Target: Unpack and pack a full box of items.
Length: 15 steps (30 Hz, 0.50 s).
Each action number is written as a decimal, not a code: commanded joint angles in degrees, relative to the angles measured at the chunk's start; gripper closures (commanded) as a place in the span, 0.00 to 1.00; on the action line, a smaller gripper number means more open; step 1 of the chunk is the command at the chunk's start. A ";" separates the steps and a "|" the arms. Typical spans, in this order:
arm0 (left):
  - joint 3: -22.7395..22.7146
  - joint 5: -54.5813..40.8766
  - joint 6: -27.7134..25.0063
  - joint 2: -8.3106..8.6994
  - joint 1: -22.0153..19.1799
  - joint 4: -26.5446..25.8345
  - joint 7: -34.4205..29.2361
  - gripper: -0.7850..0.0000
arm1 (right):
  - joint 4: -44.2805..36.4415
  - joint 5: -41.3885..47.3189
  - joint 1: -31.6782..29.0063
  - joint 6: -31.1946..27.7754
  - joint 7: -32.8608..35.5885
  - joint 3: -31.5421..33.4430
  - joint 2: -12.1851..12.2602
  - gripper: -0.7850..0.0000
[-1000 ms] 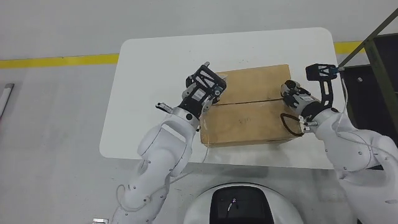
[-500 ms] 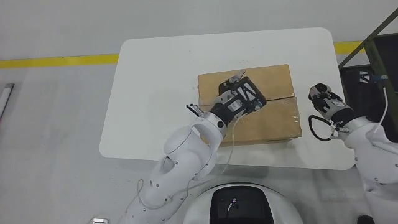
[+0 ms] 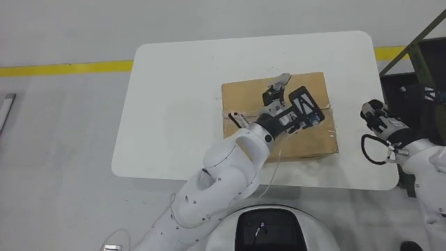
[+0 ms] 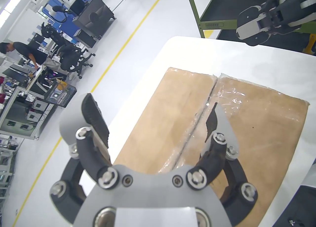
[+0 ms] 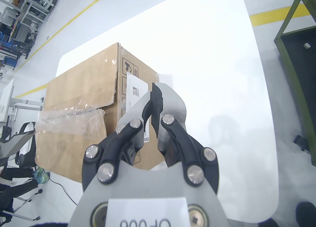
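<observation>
A brown cardboard box point(image 3: 247, 94) sits on the right half of the white table point(image 3: 174, 111). Its top flaps meet at a centre seam point(image 4: 209, 94) covered with wrinkled clear tape point(image 5: 71, 117). My left gripper point(image 3: 276, 88) hovers over the middle of the box top, open, with the seam running between its fingers point(image 4: 93, 112) and nothing held. My right gripper point(image 5: 153, 104) is shut and empty. It is held off to the right of the box point(image 5: 79, 85), near the table's right edge. The right arm point(image 3: 390, 132) sits there too.
A green metal cart point(image 3: 421, 63) with a dark shelf point(image 5: 296, 47) stands just beyond the table's right edge, close to the right arm. The left half of the table is bare. A yellow floor line point(image 3: 63, 68) runs behind the table.
My left gripper has travelled right across the box top, from its left edge to its middle. The right arm has drawn back from the box's right side to near the table's right edge.
</observation>
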 commanded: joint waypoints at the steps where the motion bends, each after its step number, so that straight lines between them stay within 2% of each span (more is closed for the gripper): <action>1: -0.19 0.77 0.34 -0.20 -0.31 -0.01 -0.42 0.00 | 0.35 2.98 0.15 0.01 0.32 0.85 -0.03 0.83; 3: -1.10 1.57 0.54 -0.24 -0.37 -0.60 -1.02 0.00 | 0.74 6.16 0.37 -0.08 1.15 1.65 -0.03 0.76; 8: -6.14 2.25 -0.59 0.41 1.72 -3.53 -3.89 0.00 | 4.04 21.78 2.35 -2.58 5.39 4.24 -0.08 0.61; 15: -14.89 2.98 -3.27 1.71 6.53 -8.65 -11.14 0.00 | 9.86 33.75 8.28 -5.05 14.63 5.74 0.79 0.55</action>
